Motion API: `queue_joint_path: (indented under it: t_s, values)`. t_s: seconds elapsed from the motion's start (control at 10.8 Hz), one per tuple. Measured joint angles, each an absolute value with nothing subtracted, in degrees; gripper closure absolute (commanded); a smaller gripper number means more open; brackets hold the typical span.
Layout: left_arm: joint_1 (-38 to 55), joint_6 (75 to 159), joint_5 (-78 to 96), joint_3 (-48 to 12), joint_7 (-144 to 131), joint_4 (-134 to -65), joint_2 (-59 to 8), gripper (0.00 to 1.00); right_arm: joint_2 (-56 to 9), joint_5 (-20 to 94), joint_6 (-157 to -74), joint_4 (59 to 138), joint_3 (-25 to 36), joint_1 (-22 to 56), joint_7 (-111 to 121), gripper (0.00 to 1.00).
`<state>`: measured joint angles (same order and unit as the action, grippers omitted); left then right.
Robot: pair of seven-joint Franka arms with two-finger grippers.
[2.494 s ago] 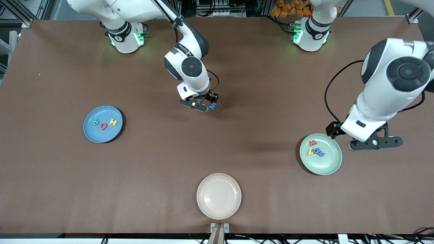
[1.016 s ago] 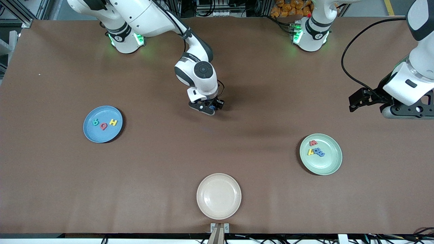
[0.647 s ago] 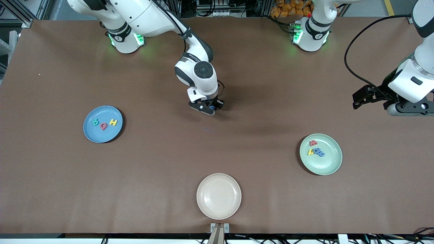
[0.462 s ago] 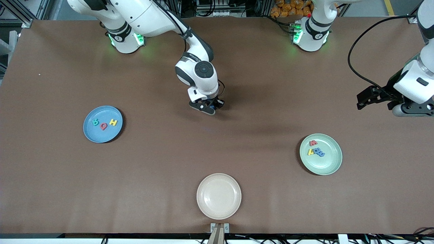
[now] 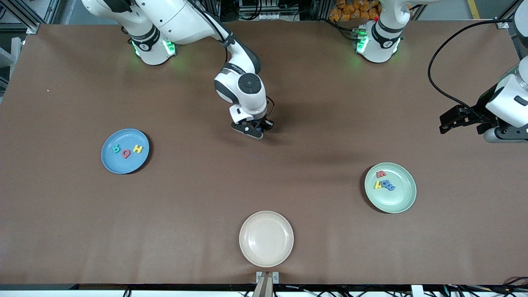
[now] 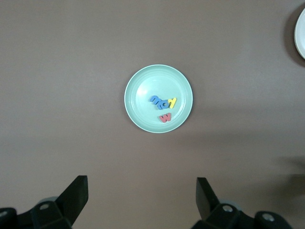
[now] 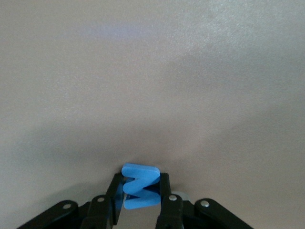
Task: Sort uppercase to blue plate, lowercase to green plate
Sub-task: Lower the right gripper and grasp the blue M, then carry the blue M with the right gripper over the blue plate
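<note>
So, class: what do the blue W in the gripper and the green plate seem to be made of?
Blue W: probably foam, matte, with thick flat-cut edges between the right gripper fingers.
Green plate: likely smooth plastic, showing a soft sheen and moulded raised rim; melamine or glazed ceramic cannot be ruled out.

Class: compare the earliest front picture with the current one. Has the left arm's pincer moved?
Yes. The left pincer has left the green plate and now hangs, open, over bare table toward the left arm's end.

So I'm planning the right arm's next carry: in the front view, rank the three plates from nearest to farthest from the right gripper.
From the right gripper, shut on the blue W:
1. Cream plate, nearest the front camera.
2. Blue plate, toward the right arm's end, only slightly nearer than the green plate.
3. Green plate, toward the left arm's end.
</note>
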<state>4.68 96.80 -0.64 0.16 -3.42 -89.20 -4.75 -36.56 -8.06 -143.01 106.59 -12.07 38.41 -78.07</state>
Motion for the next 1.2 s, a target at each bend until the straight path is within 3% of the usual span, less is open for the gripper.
queue_joint_path:
  t_s: [0.74,1.2]
  values:
    - [4.76,96.8,-0.64,0.2,-3.42,-88.96,-4.26,0.0,-35.5,-7.31,-125.79,98.38,-11.03,33.82,-60.69,0.79]
    - [4.77,96.79,-0.64,0.28,-3.42,-88.95,-4.12,0.0,-33.19,-6.89,-119.37,98.36,-5.32,30.02,-40.52,0.79]
